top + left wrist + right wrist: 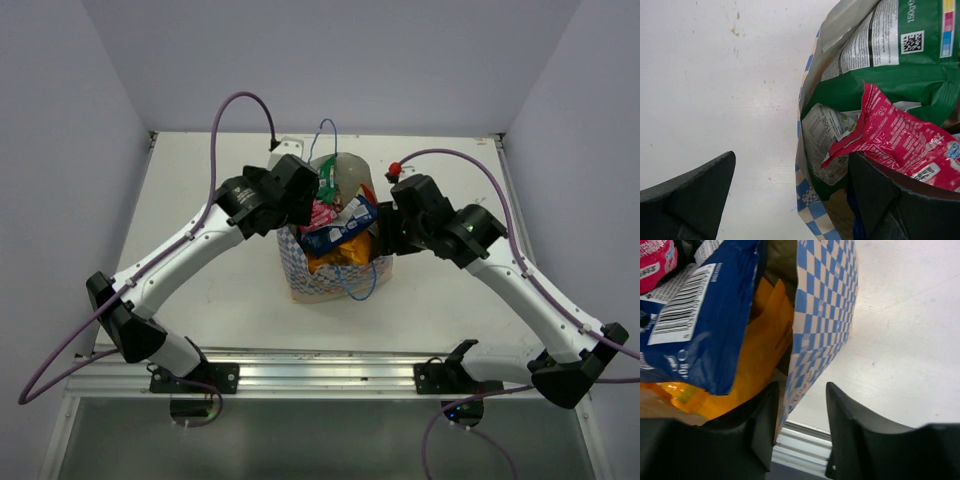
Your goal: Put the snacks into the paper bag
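The paper bag (318,283) stands upright mid-table, stuffed with snacks. A green-white packet (890,75), a pink-red packet (900,140), a blue-white packet (705,325) and an orange packet (760,350) stick out of its top. My left gripper (792,200) is open astride the bag's left wall (807,200), with one finger (885,200) inside under the pink-red packet. My right gripper (801,425) is open astride the bag's checkered right wall (825,315), with one finger (757,430) inside beside the orange packet. In the top view both grippers flank the bag, left (308,200) and right (385,232).
An aluminium rail (320,372) runs along the table's near edge. Purple cables (235,100) loop above both arms. A small red knob (395,168) sits behind the right wrist. White walls close in the table on three sides.
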